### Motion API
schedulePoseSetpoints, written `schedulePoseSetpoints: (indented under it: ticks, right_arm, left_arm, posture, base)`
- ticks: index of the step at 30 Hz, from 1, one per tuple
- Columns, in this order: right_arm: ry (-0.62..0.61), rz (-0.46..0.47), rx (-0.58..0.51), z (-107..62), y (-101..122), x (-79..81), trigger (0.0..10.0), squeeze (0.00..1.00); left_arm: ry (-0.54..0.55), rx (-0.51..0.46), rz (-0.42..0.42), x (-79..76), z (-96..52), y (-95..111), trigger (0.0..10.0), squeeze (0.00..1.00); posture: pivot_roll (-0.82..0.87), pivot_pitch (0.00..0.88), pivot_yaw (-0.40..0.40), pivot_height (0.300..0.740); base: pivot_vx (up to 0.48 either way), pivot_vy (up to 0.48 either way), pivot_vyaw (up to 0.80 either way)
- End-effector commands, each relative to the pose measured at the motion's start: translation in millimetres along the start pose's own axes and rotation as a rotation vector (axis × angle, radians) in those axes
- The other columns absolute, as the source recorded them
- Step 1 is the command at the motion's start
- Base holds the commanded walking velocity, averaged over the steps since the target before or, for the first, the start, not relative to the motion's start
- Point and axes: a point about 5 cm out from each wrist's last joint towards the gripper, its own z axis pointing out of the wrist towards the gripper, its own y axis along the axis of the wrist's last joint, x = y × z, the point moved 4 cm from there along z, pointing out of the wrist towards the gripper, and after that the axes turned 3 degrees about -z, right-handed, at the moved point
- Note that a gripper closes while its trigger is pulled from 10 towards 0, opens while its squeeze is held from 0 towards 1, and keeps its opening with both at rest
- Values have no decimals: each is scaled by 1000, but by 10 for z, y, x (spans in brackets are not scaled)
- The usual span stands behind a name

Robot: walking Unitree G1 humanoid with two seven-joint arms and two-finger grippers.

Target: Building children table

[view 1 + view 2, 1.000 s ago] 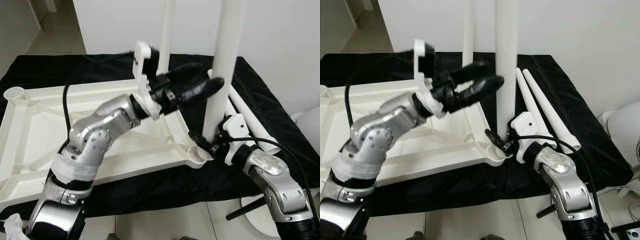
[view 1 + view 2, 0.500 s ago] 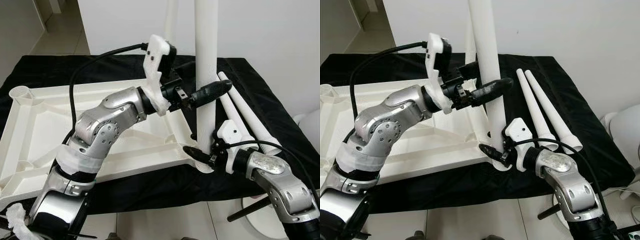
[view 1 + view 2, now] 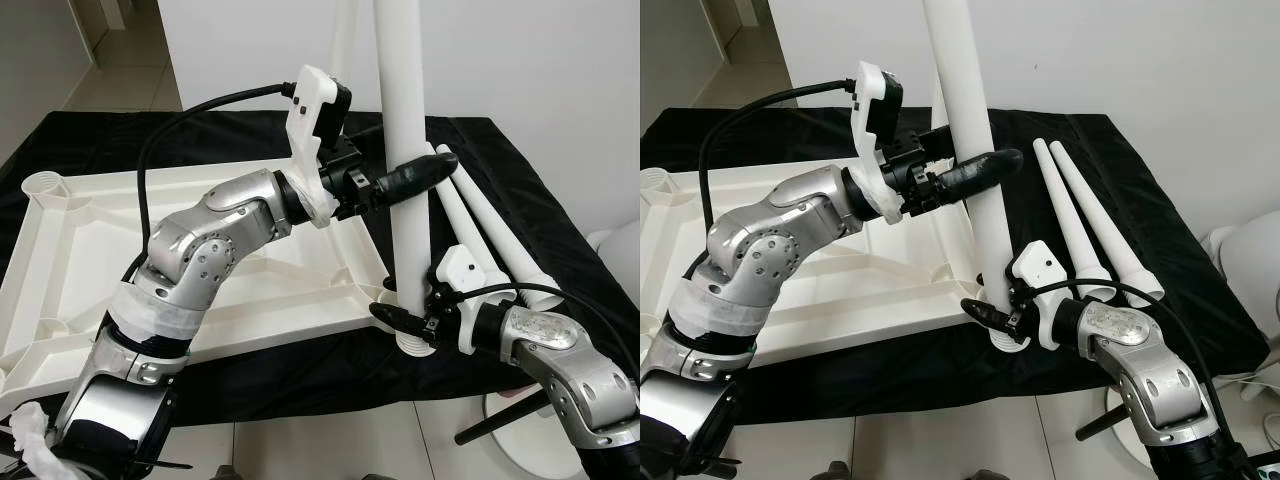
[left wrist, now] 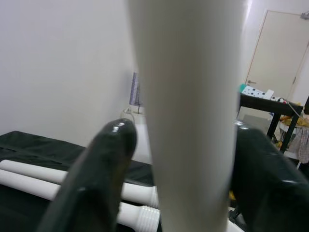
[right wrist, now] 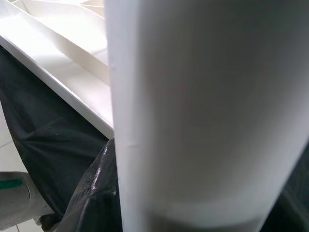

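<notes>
Since a second ago the white table leg has tilted and the left gripper has brought its open fingers around it mid-shaft; below, the right gripper grasps its threaded foot beside the upturned tabletop corner; two spare legs lie beyond.

Head stereo looks down; wrist cams close on leg.
</notes>
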Motion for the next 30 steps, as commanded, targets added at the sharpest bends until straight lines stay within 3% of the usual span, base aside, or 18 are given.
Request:
schedulePoseSetpoints:
  ticks: [1, 11, 15, 16, 17, 18, 24, 25, 28, 30]
  right_arm:
    - [2, -19, -11, -10, 61, -3, 10000, 0]
    - [-30, -44, -8, -5, 87, -71, 10000, 0]
    - [-40, -63, -13, 0, 116, -115, 10000, 0]
    - [-66, -80, -12, 5, 118, -168, 10000, 184]
    - [-84, -93, -11, 8, 120, -205, 10000, 184]
    - [-106, -105, -16, 11, 128, -249, 10000, 1000]
    - [-223, -118, -65, 30, 224, -436, 10000, 1000]
    - [-319, -121, -91, 13, 267, -566, 10000, 1000]
    - [-383, -131, -98, -1, 279, -651, 10000, 1000]
    - [-474, -124, -122, -26, 298, -755, 10000, 1000]
  left_arm:
    - [-264, 8, 10, -260, -14, 46, 0, 0]
    - [-269, 5, 4, -242, 24, 75, 0, 0]
    - [-264, 9, 40, -252, 39, 101, 0, 0]
    - [-246, 16, 48, -239, 68, 113, 10000, 0]
    - [-232, 21, 52, -228, 88, 121, 10000, 0]
    - [-224, 20, 49, -223, 112, 137, 10000, 0]
    - [-112, 64, 123, -100, 193, 206, 10000, 0]
    - [-95, 61, 143, -106, 235, 253, 10000, 0]
    - [-85, 52, 147, -106, 263, 274, 10000, 0]
    - [4, 80, 154, -23, 371, 262, 10000, 0]
  posture:
    - [-1, 0, -23, 740]
    - [-2, 0, -25, 740]
    - [4, 0, -24, 740]
    - [10, 0, -23, 740]
    - [10, 0, -23, 740]
    - [15, 0, -22, 740]
    - [18, 0, -15, 740]
    - [16, 0, -11, 740]
    - [6, 0, -3, 740]
    - [-9, 0, 6, 740]
  base:
    - [0, 0, 0]
    - [0, 0, 0]
    - [0, 0, 0]
    - [0, 0, 0]
    - [0, 0, 0]
    - [0, 0, 0]
    - [0, 0, 0]
    - [0, 0, 0]
    - [0, 0, 0]
    - [0, 0, 0]
